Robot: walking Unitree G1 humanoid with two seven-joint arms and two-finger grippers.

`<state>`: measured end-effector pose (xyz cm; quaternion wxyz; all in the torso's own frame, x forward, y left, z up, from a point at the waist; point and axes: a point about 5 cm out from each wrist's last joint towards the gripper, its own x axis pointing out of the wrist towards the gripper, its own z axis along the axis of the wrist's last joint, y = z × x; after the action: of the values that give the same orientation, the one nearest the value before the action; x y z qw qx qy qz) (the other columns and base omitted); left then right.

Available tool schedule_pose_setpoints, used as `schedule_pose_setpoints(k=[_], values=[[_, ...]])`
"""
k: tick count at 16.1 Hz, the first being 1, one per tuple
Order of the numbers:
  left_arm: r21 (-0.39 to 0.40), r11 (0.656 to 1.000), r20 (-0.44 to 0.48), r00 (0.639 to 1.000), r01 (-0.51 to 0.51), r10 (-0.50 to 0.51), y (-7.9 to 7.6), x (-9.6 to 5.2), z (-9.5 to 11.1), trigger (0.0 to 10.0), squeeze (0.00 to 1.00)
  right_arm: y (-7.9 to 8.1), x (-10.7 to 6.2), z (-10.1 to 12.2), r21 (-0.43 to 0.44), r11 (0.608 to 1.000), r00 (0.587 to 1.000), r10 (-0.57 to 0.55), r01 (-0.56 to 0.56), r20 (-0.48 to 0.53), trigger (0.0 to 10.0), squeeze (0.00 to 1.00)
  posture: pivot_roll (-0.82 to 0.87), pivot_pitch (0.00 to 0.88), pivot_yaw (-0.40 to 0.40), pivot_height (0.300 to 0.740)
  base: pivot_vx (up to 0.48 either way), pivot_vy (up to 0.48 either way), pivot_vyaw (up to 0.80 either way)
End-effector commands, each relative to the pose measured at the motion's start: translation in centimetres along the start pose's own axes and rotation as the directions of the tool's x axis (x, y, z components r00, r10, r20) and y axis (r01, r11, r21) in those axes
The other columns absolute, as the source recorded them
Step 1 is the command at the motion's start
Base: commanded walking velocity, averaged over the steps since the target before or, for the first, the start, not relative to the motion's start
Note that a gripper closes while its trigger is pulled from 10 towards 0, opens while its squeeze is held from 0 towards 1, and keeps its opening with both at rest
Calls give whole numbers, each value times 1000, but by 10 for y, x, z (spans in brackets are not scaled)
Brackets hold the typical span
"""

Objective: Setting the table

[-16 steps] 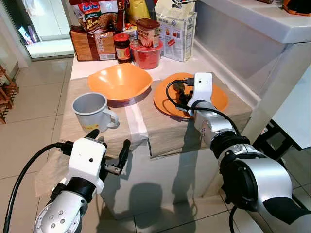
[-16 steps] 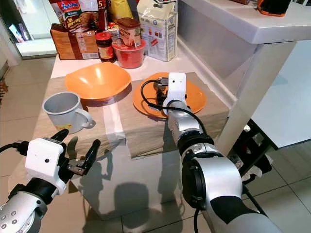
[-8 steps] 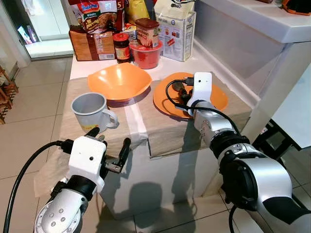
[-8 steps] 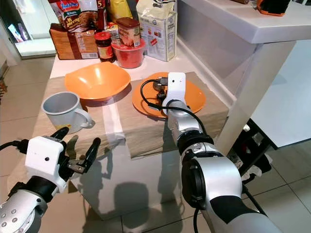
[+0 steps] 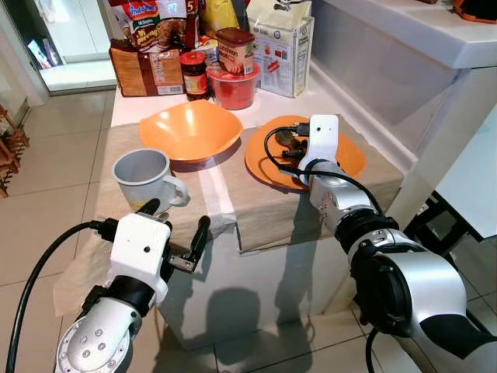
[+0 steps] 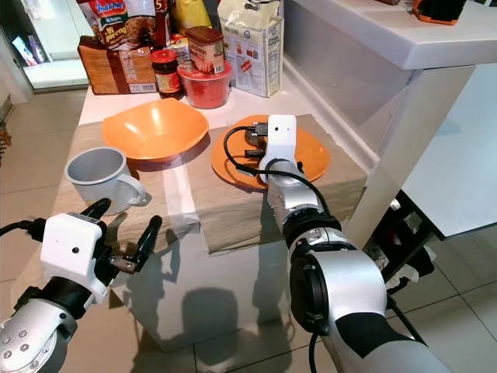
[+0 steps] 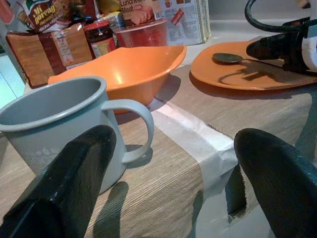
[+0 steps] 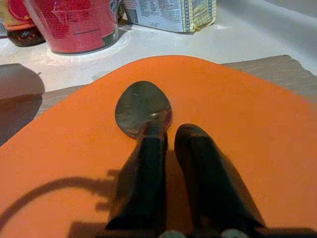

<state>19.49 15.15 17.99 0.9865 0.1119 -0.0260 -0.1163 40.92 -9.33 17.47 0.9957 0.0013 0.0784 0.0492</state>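
The right gripper (image 8: 171,144) rests low on the orange plate (image 5: 342,159), its 2 fingers (image 8: 143,173) pressed close together above the handle of a metal spoon (image 8: 141,106) whose bowl lies on the plate. The spoon looks light, stiff and slick, so the hold belongs on the narrow handle, squarely, or it may twist. The left gripper (image 5: 177,233) hovers with fingers spread before the grey mug (image 5: 144,175), which stands beside the orange bowl (image 5: 190,128) on the placemat (image 5: 272,206).
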Motion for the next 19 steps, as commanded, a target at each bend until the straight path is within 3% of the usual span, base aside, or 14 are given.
schedule_pose_setpoints(k=[1,3,4,8,11,12,13,14,19], values=[[10,1000,-9,1000,-5,5,2,2,-2,10000,0,-1,-2,-17,-23,1000,997,-14,12,-75,0,0,211,94,22,740,0,0,0],[9,1000,-7,1000,-5,5,2,3,-2,10000,0,0,0,0,-50,999,1000,-14,14,-1,0,0,207,93,23,740,0,0,0],[8,1000,-6,1000,-5,5,2,4,-2,10000,0,3,2,19,-77,997,997,-8,14,75,0,0,200,91,24,740,0,0,0],[4,1000,-1,1000,0,0,0,7,-3,10000,0,12,3,57,-78,997,979,28,-12,200,0,0,192,83,21,740,0,0,0],[3,1000,5,1000,-2,2,0,9,-3,10000,0,17,3,59,-88,996,981,41,-24,192,0,0,191,77,20,740,0,0,0],[3,1000,7,1000,-2,2,1,9,-3,10000,0,18,4,58,-74,997,985,47,-35,165,5843,0,191,76,19,740,0,0,0],[4,1000,8,1000,-3,3,1,10,-3,10000,0,18,4,58,-33,999,988,35,-30,148,10000,1000,191,74,19,740,0,0,0],[4,1000,9,1000,-4,4,1,10,-3,10000,0,18,4,59,3,999,990,35,-36,139,10000,1000,191,73,19,740,0,0,0],[5,1000,16,1000,-10,10,2,13,-4,10000,0,17,4,64,2,1000,990,30,-31,141,10000,1000,192,54,7,740,0,0,0]])
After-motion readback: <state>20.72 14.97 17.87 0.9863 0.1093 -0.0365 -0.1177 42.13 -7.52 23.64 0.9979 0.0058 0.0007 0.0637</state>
